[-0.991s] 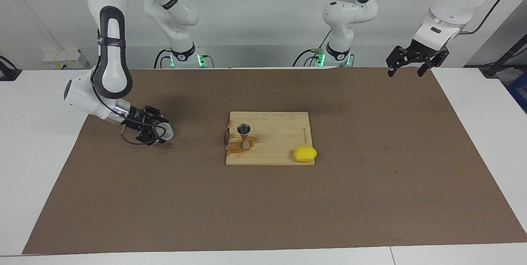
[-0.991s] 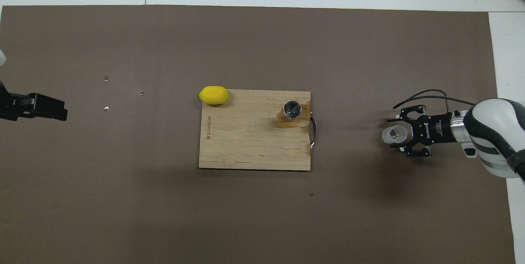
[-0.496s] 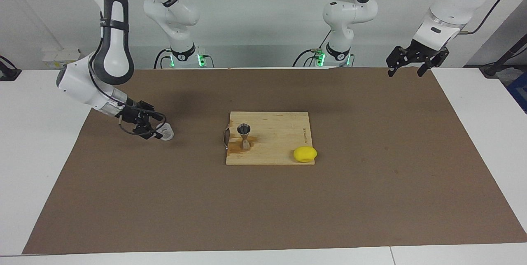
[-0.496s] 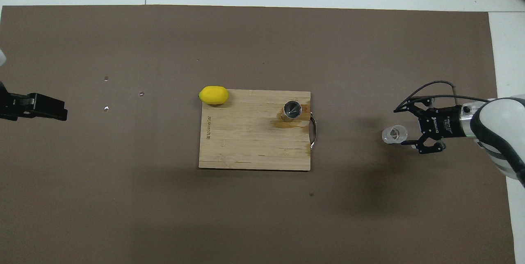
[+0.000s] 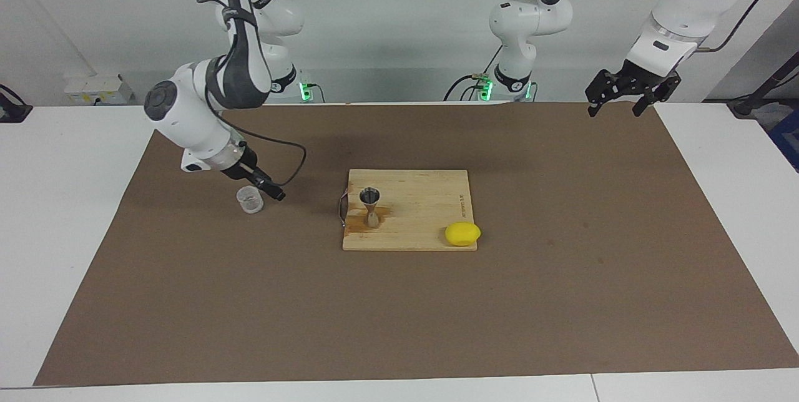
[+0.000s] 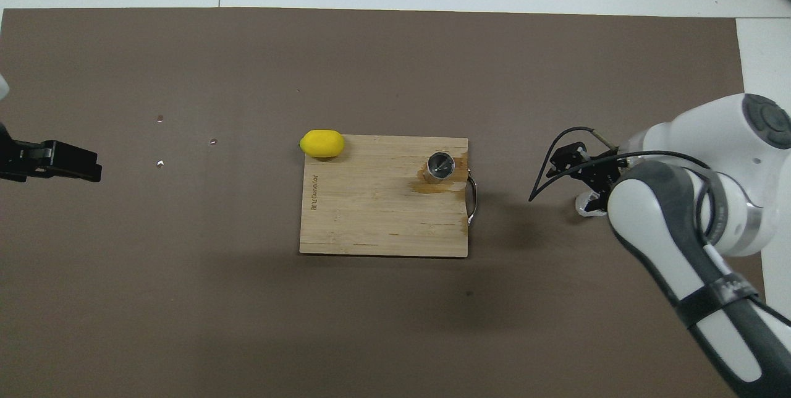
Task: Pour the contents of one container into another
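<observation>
The clear glass cup (image 5: 249,200) stands upright on the brown mat toward the right arm's end of the table, with nothing holding it. In the overhead view the right arm hides most of the cup (image 6: 583,206). My right gripper (image 5: 276,194) hangs tilted well above the mat beside the cup, on the side of the cutting board, apart from it; it also shows in the overhead view (image 6: 565,160). The steel jigger (image 5: 371,205) stands upright on the board (image 6: 441,167) beside a wet brown stain. My left gripper (image 5: 615,112) waits open and empty in the air over the mat's side edge.
The wooden cutting board (image 5: 424,202) lies mid-table with a metal handle toward the right arm's end. A yellow lemon (image 5: 462,234) rests at its corner farther from the robots (image 6: 322,143). The brown mat (image 5: 562,277) covers most of the white table.
The right gripper drew back from the glass cup, then swung up and over toward the board as the arm turned. The cup stays standing. The left arm has not moved.
</observation>
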Controlling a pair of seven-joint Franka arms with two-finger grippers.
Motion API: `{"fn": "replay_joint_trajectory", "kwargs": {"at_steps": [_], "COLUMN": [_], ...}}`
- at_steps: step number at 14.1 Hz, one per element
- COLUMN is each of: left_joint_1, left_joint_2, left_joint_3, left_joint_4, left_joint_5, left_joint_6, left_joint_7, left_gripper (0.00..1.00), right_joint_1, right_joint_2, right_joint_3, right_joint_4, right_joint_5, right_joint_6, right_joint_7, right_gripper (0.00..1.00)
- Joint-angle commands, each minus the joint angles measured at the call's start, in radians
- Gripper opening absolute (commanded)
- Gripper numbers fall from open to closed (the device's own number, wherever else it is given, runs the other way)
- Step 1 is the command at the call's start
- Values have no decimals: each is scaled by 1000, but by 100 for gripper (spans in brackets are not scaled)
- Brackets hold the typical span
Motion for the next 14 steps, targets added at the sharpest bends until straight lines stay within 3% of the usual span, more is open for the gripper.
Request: {"fn": "replay_joint_trajectory", "kwargs": {"at_steps": [1, 3, 8, 14], "left_joint_1": [18, 18, 18, 18], "left_joint_2": [-2, -1, -2, -2], "left_joint_3": [-12, -12, -12, -12], "left_joint_4": [0, 0, 0, 0], "left_joint_5": [-9, -9, -9, -9], "left_joint_6": [-12, -12, -12, -12], "left_joint_7": [3, 3, 4, 3], "left_gripper": [100, 100, 100, 100], "right_joint_1": [53, 65, 50, 33], "right_joint_2": [-28, -53, -82, -114], "right_joint_3": [-1, -1, -14, -15], "right_joint_4": [29, 67, 278, 401], "right_joint_5": [-140, -165, -199, -207], "right_joint_6": [-18, -67, -285, -422], "right_joint_7": [-76, -165, -340, -353], "right_gripper": [100, 100, 100, 100]}}
